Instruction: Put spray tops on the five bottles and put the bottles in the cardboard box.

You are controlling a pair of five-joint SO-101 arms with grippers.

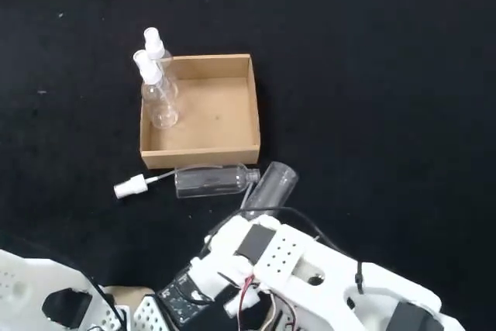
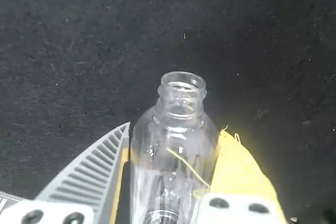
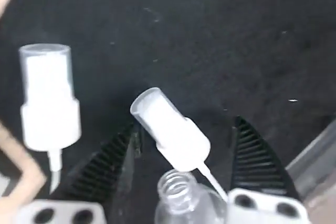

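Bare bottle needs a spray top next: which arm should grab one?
Right. The right pincer is open on either side of a loose spray top; the left pincer is shut on the uncapped bottle.

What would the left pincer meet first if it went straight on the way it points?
Probably the black table. The left pincer is shut on a bottle, whose open neck would touch first; how far off is unclear.

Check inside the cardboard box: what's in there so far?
A capped bottle and a second capped bottle behind it stand by the left wall of the cardboard box. The remaining floor is plain cardboard; the first covers the second's base.
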